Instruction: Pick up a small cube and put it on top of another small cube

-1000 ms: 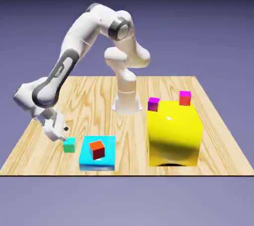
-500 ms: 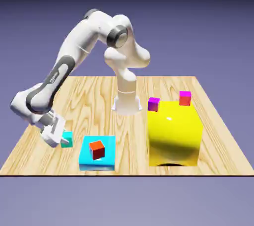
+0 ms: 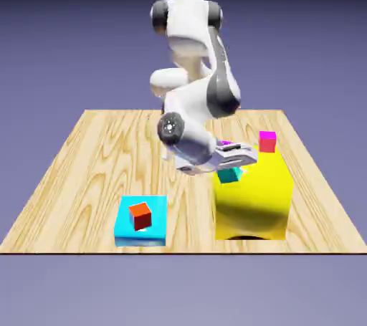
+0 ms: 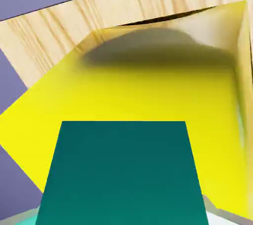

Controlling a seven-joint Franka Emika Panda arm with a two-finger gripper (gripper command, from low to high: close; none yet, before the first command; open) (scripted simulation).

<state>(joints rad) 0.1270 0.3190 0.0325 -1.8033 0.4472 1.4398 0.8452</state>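
- we have the teal-green cube [image 3: 229, 174] gripped in our gripper [image 4: 122, 214], at the big yellow block [image 3: 252, 203].
- we judge this the carrying step.
- next, we should align above the chosen small cube, then lower gently.

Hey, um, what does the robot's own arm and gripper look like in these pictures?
The arm has smooth, rounded white segments, with dark grey bands and caps at several joints. The gripper is mostly white too, with a slim body. No loose cables show on either. Any lettering on the arm is too small to read.
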